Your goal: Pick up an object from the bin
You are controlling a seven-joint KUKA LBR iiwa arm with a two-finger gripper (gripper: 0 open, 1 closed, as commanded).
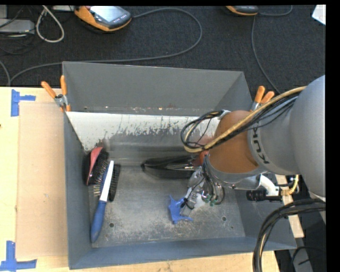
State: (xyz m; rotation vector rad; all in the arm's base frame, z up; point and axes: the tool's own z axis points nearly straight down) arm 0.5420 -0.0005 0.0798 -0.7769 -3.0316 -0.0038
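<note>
Grey metal bin (139,220), cables on the dark floor beyond. The pincer (190,204) is low over the bin floor; clenched or released, I cannot tell. A small blue plastic piece (175,211) lies just beside its tip, away from the arm. Behind the pincer is a long black object (163,168). Well apart from it, near the left wall, are a red-and-black hairbrush (94,166) and a blue-handled brush (101,210).

A dark, finely textured floor (159,37), perhaps carpet, fills the top of the view, crossed by thin grey cables (201,27), with 1 orange-and-black device (103,17) at upper left and a 2nd orange shape (241,9) cut off by the top edge.
</note>
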